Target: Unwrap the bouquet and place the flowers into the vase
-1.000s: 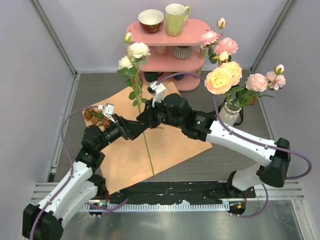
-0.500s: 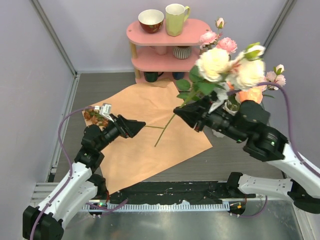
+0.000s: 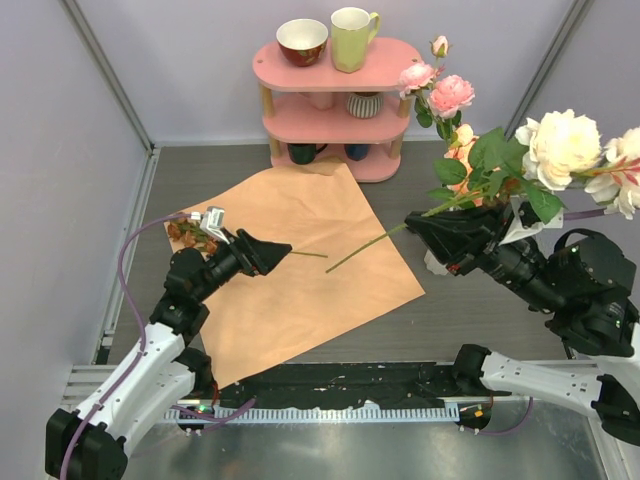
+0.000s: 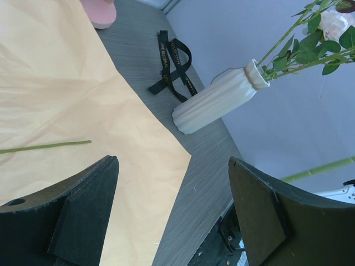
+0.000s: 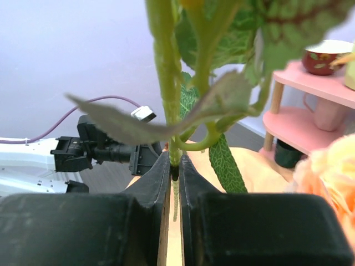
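1 rose stem (image 3: pixel 365 249) pinched by right gripper (image 3: pixel 413 222), left gripper (image 4: pixel 173 194) wide apart, empty

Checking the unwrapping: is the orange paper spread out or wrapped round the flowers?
Spread out: the paper lies open and flat on the table, wrapping nothing.

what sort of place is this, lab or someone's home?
Probably a lab test cell: plain walls boxing in a grey table, a metal base plate along its near edge, and a staged pink shelf.
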Motion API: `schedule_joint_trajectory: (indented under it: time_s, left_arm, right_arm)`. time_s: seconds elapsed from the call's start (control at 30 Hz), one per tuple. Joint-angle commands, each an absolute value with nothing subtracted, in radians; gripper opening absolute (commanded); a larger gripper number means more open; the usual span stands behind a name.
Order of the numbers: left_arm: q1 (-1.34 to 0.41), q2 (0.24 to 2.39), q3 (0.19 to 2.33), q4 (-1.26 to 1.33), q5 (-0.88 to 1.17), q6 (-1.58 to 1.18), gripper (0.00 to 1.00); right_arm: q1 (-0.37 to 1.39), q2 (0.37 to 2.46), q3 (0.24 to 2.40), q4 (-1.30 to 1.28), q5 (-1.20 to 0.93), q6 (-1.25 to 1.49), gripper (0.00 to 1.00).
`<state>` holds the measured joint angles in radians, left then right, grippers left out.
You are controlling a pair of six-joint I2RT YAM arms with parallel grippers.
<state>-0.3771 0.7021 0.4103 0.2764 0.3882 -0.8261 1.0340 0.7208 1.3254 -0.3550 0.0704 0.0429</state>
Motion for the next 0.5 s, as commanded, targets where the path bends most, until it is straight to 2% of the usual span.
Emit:
schedule_joint_trajectory:
  time_s: [0.0, 0.07, 0.2, 0.47]
  left_arm:
    - [-0.373, 0.687, 0.446, 0.279, 0.388, -0.810, 0.84]
    - [-0.373, 0.680, 0.449, 0.262, 0.384, -0.801, 0.84]
    - [-0.373, 0.664, 0.449, 0.241, 0.382, -0.788, 0.84]
    - [-0.373, 0.686, 0.459, 0.235, 0.387, -0.787, 0.85]
  right_arm:
    - [1.039, 0.701, 1.399, -0.428, 0.251, 0.008, 0.01]
    - [1.037, 0.700, 1.416, -0.521, 0.349, -0.018, 0.01]
    - [1.039, 0.673, 1.372, -0.624, 0.697, -0.029, 0.01]
    - [1.039, 0.569, 1.327, -0.588, 0.963, -0.024, 0.01]
